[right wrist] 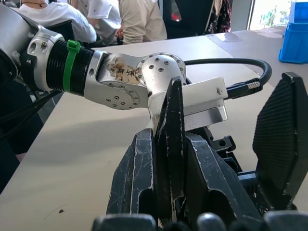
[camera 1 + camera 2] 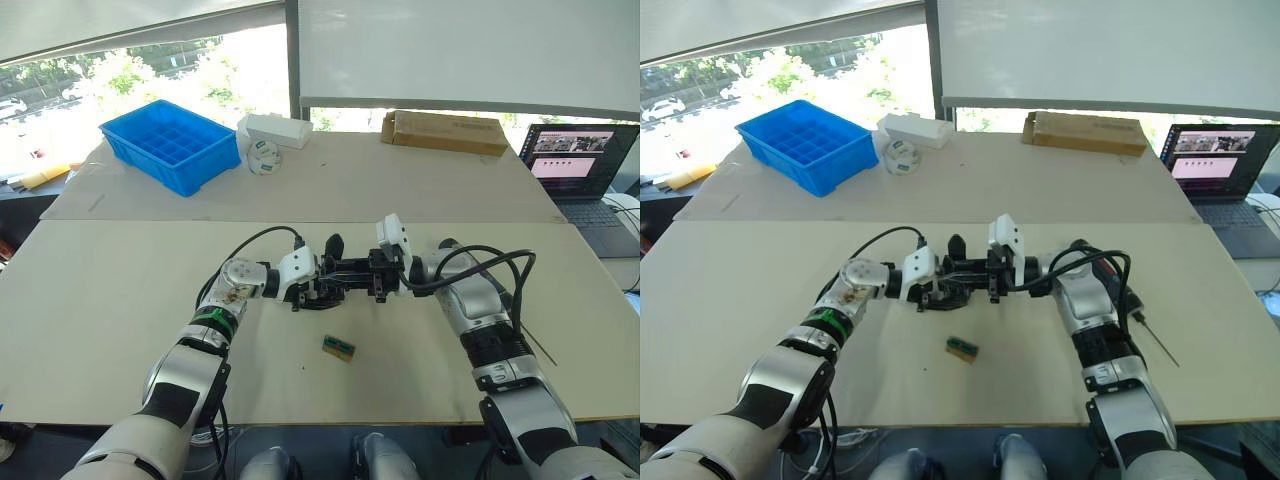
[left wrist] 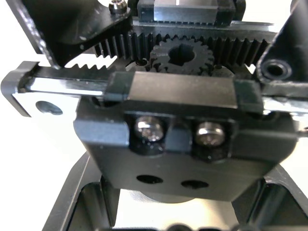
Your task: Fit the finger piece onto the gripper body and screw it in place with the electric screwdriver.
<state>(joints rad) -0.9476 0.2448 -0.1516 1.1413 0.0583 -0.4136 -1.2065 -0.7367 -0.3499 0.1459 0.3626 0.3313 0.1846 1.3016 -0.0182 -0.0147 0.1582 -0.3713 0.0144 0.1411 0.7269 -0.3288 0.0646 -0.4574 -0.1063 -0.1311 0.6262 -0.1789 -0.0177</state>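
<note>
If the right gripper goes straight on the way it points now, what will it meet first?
Probably the gripper body, directly ahead between both grippers; the right gripper already seems to touch it. Beyond is the left gripper.

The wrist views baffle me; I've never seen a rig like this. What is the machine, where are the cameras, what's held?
It is a humanoid robot with two arms. The two wide pictures look down from its head onto a table; the close ones come from cameras on each wrist. The left gripper appears to clamp the gripper body, whose gear and two screws show in the left wrist view. The right gripper pinches the finger piece. On the table lie a green block, the electric screwdriver, a blue tray and a cardboard box.
</note>
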